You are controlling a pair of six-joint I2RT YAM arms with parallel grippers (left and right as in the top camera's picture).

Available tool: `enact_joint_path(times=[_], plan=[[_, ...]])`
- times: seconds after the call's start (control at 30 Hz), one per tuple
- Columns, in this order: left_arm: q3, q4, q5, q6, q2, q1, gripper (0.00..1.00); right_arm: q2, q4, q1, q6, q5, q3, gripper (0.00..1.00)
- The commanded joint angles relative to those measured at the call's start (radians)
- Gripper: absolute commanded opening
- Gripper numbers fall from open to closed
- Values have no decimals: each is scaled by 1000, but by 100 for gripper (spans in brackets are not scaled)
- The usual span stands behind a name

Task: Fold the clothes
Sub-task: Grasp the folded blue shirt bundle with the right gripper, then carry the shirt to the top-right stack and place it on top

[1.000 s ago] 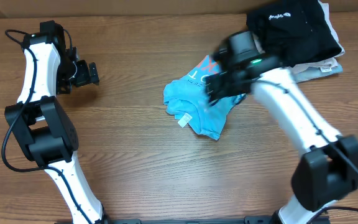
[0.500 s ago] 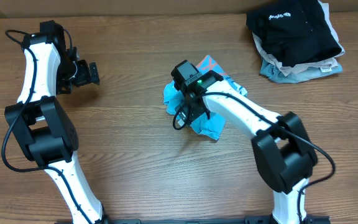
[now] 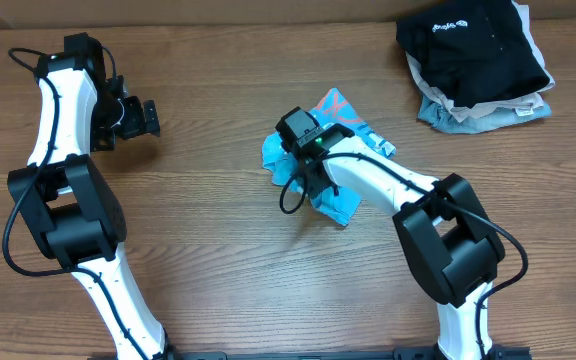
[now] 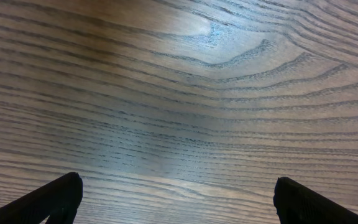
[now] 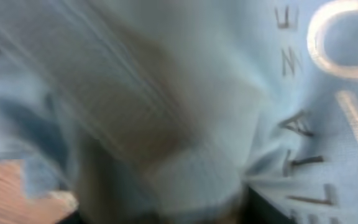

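Observation:
The light sky-blue T-shirt (image 3: 340, 203) lies crumpled in the middle of the wooden table, with red print showing at its far end. My right gripper (image 3: 303, 172) is down on the shirt's left part. In the right wrist view the blurred blue fabric with white letters (image 5: 241, 93) fills the frame, and the dark fingers (image 5: 166, 211) sit apart at the bottom with fabric bulging between them. My left gripper (image 3: 148, 118) is open and empty at the far left, over bare wood (image 4: 179, 93).
A black garment with a small white logo (image 3: 473, 45) lies on top of folded beige and grey-blue garments (image 3: 488, 110) at the back right corner. The table's back edge runs along the top of the overhead view.
My right arm has swung left from the back right and come down onto the blue T-shirt, then settled there. The shirt looks bunched tighter. The left arm has not moved.

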Motion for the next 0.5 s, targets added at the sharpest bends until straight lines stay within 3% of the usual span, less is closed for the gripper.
enact_joint_path(times=[0.0,0.2,0.47], plan=[[-2,4,18,12,11,-7,100,9,5,-21,4,5,-35,33],[-2,4,18,12,11,-6,100,6,16,-57,104,21,-16,5],[-2,14,18,12,11,-6,100,-90,-143,-98,149,21,192,4]])
